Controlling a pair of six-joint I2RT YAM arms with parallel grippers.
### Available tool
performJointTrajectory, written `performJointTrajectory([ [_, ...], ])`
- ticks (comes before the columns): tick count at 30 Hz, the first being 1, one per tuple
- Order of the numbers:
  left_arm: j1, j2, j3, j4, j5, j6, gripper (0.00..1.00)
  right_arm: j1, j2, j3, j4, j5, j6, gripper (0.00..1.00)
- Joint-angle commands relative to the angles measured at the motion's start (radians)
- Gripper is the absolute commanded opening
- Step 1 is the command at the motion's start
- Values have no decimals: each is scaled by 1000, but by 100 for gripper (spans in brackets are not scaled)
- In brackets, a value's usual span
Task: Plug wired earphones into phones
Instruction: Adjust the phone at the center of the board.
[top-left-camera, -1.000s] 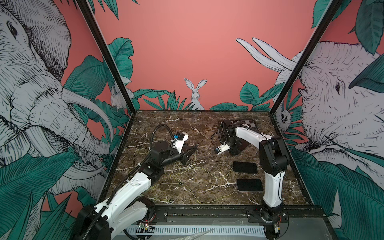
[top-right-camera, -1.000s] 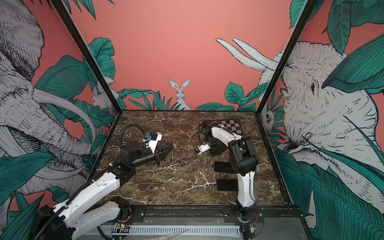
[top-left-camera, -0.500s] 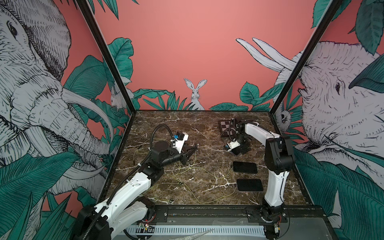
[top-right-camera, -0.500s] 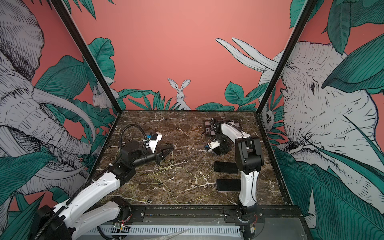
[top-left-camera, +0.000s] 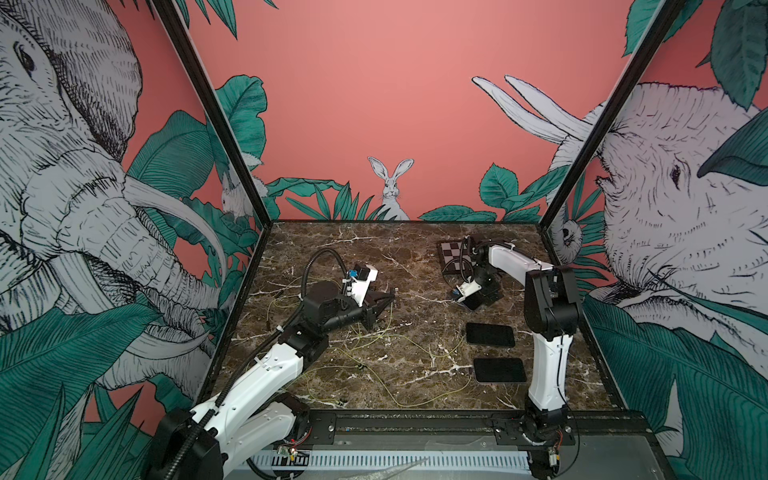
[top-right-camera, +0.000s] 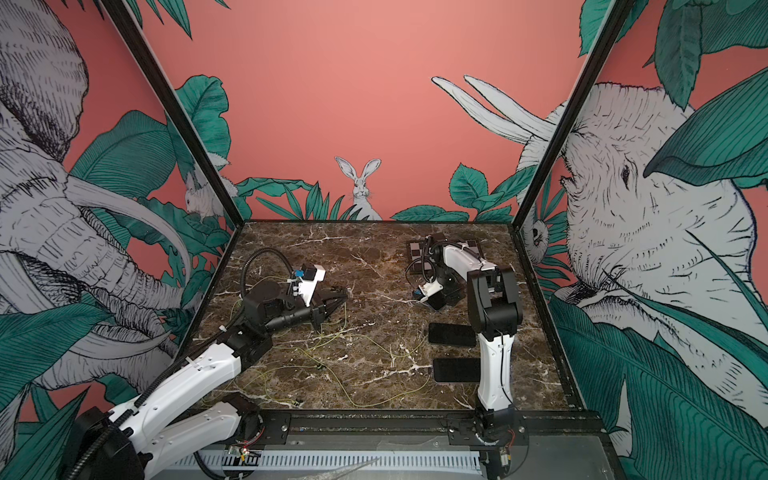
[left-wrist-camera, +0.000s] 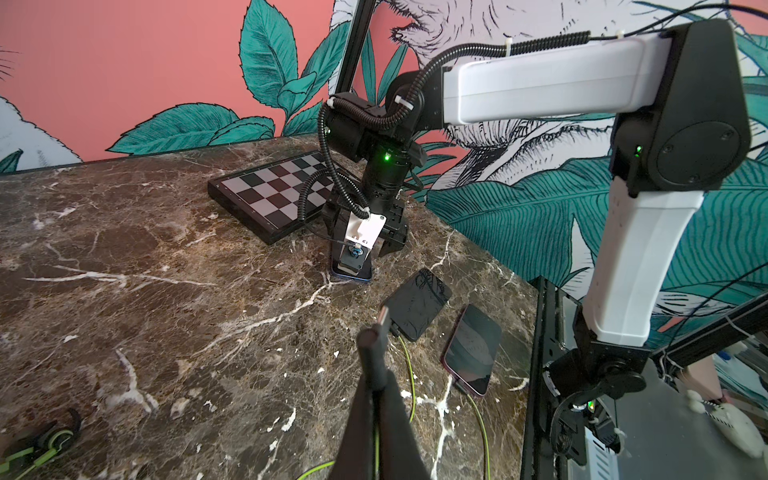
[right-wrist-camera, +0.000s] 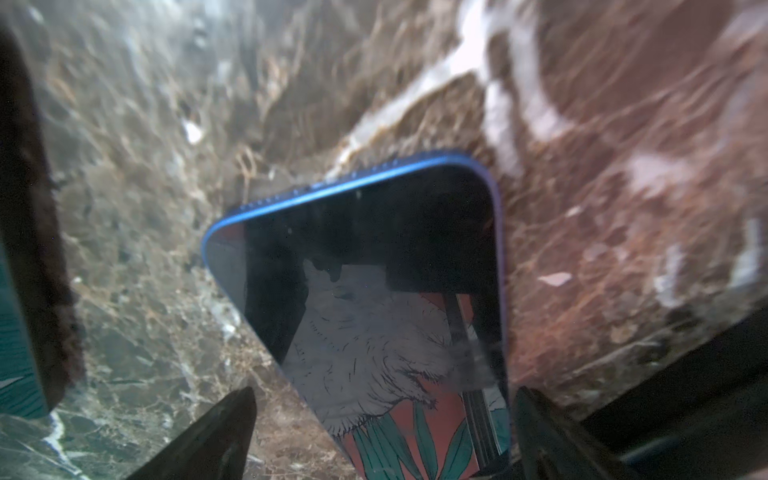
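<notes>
Now straddling blue-rimmed phone (right-wrist-camera: 374, 241) widthwise with right jaws spread; pinching earphone plug (left-wrist-camera: 384, 318) in left jaws, well apart, roughly aimed at its free short end.

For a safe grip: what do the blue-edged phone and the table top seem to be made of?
The blue-edged phone: glossy glass-like front, mirroring the wall picture; blue rim looks like satin metal, perhaps plastic. The table top: smooth brown marble look with white veins; real stone or printed laminate, I cannot tell.
</notes>
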Motion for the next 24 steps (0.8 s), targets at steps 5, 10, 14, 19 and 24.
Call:
performJointTrajectory([
  [5,2,21,6,2,24,7,0,-9,27,7,33,20,-95,96],
  [10,3,31,10,2,30,3,0,-12,46,17,47,8,-110,94],
  [14,3,33,10,2,31,4,0,-17,61,15,53,9,-118,89],
  [19,2,43,12,-2,30,7,0,-19,60,-2,30,12,-116,77],
  [24,3,49,18,-9,32,6,0,-18,32,-13,-41,-30,-78,74],
])
